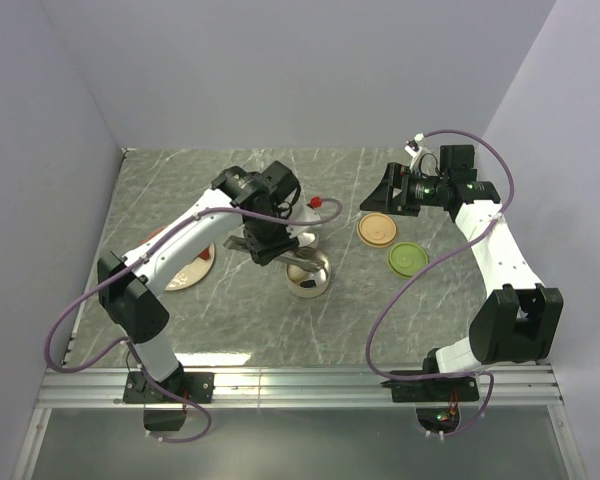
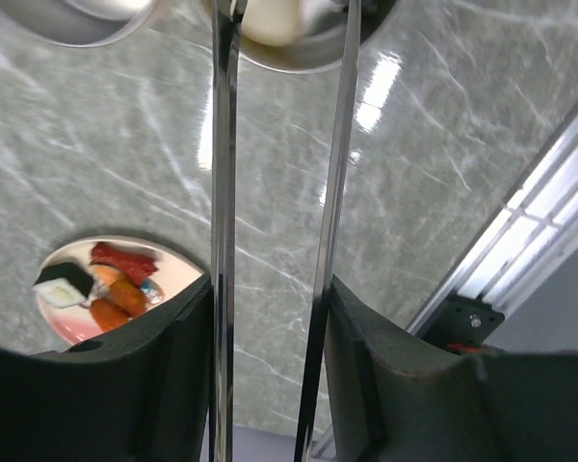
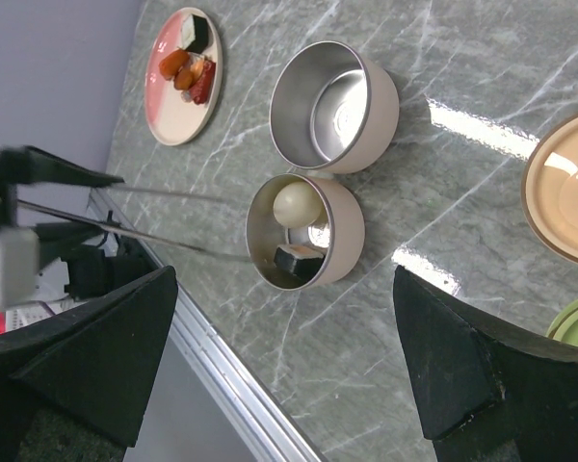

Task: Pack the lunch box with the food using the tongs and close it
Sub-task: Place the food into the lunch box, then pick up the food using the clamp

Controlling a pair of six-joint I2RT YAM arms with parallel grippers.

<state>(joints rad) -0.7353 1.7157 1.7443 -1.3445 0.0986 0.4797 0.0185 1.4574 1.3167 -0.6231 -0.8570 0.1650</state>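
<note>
My left gripper (image 2: 270,308) is partly open around the tongs (image 2: 222,183), one finger at each slim arm. The arms stand apart, and their tips reach over the rim of the nearer steel tin (image 3: 347,231) of the lunch box. That tin holds a whitish ball (image 3: 297,204) and a dark-and-white piece (image 3: 299,258). The second tin (image 3: 376,106) beside it is empty. More food (image 2: 116,284), orange-red chunks and a dark-and-white piece, lies on the pink plate (image 1: 192,272). My right gripper (image 1: 382,195) hangs open above the table, holding nothing.
The pale orange lid (image 1: 377,230) and the green lid (image 1: 408,260) lie flat on the marble table to the right of the tins. A metal rail (image 1: 300,385) runs along the near table edge. Grey walls close in the left, back and right.
</note>
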